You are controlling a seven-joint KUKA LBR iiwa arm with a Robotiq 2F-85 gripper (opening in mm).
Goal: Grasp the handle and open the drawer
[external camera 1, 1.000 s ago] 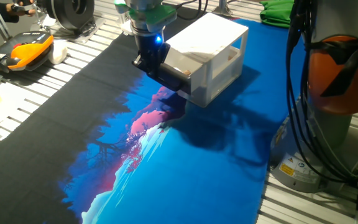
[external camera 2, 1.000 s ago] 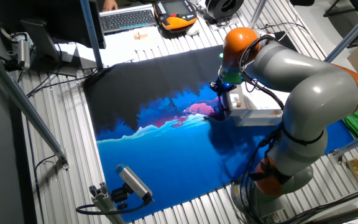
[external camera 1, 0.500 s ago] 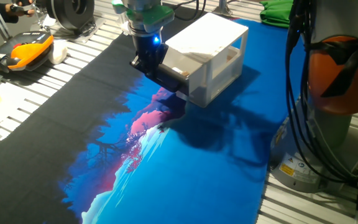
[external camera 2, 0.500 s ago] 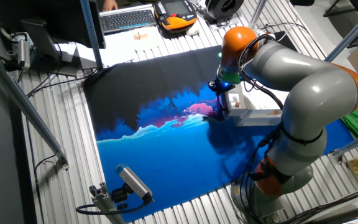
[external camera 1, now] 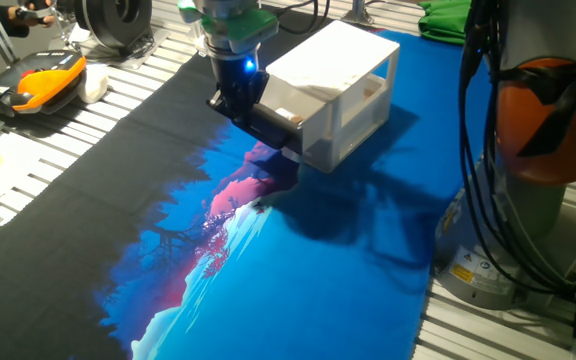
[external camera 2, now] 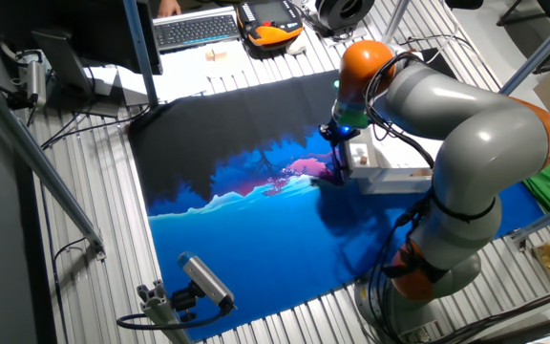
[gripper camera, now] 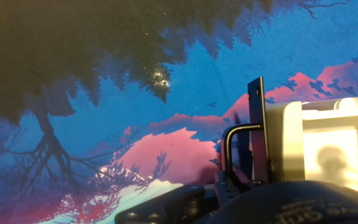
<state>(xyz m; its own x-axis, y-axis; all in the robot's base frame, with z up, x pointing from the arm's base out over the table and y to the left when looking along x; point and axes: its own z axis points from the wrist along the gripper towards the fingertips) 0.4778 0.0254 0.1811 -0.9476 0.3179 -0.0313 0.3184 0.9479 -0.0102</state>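
In one fixed view the end effector (external camera 1: 236, 98) stands over the near front corner of the small white cabinet (external camera 1: 353, 75), its black body low against the dark drawer (external camera 1: 273, 120) front, a blue light glowing above it. The cabinet's open side window shows a pale inside, with nothing clear in it. From this side the handle cannot be told from the black fingers.

The other fixed view shows the grey and orange arm (external camera 2: 466, 124) bending over the cabinet (external camera 2: 390, 172), with the end effector (external camera 2: 335, 164) at the cabinet's edge above the pink patch of the printed mat (external camera 2: 256, 220) on the tabletop (external camera 2: 94, 277); the drawer itself is too small to read there.

The hand view alone shows the handle (gripper camera: 238, 152): a thin black bar with a bent end, standing off a black plate on the white drawer (gripper camera: 328, 149) front. Dark end effector parts sit at the frame's bottom under the bar. Whether the fingers are clamped on it cannot be told.
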